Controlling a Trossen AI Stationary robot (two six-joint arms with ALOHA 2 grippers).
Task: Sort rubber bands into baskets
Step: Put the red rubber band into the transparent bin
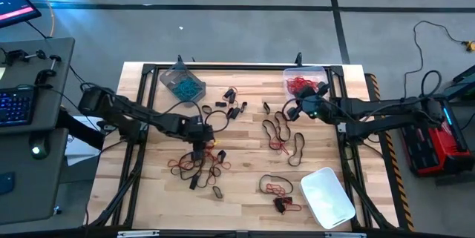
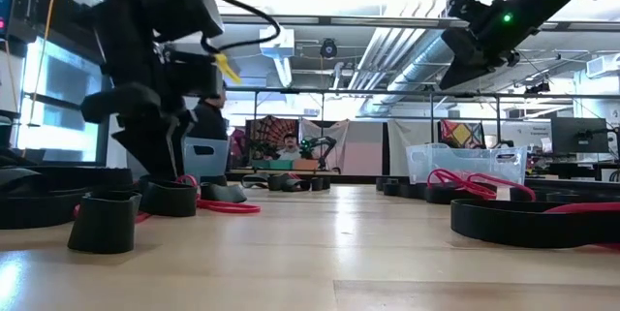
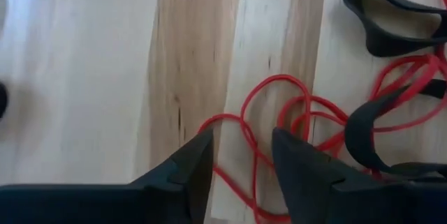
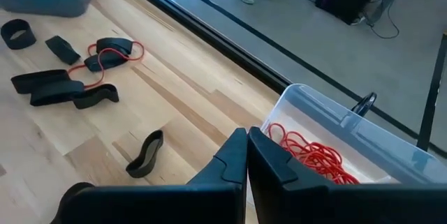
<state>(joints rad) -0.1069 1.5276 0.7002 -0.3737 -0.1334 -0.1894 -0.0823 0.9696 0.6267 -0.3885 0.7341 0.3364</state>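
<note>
Red and black rubber bands (image 1: pixel 199 165) lie loose on the wooden table. My left gripper (image 1: pixel 199 147) points down over this pile. In its wrist view it (image 3: pixel 241 147) is open, one finger on each side of a red band's loop (image 3: pixel 260 105). My right gripper (image 1: pixel 291 112) is shut and holds nothing; in its wrist view it (image 4: pixel 247 140) hangs in the air beside the clear basket (image 4: pixel 349 123), which holds red bands (image 4: pixel 314 155). A grey-tinted basket (image 1: pixel 182 82) at the far left holds teal bands. A whitish basket (image 1: pixel 326 197) stands near the front right. My left gripper comes from above, its fingers (image 3: pixel 199 161) low over the table astride the red loop's strands (image 3: pixel 241 123). Whether the fingers touch the band I cannot tell. The band lies slack on the table.
More red and black bands (image 1: pixel 286 138) lie mid-table, another clump (image 1: pixel 276 190) sits near the front, and short black bands (image 4: pixel 66 88) lie near the far side. A black frame (image 1: pixel 237 66) runs along the table's far edge. A person sits in the room beyond.
</note>
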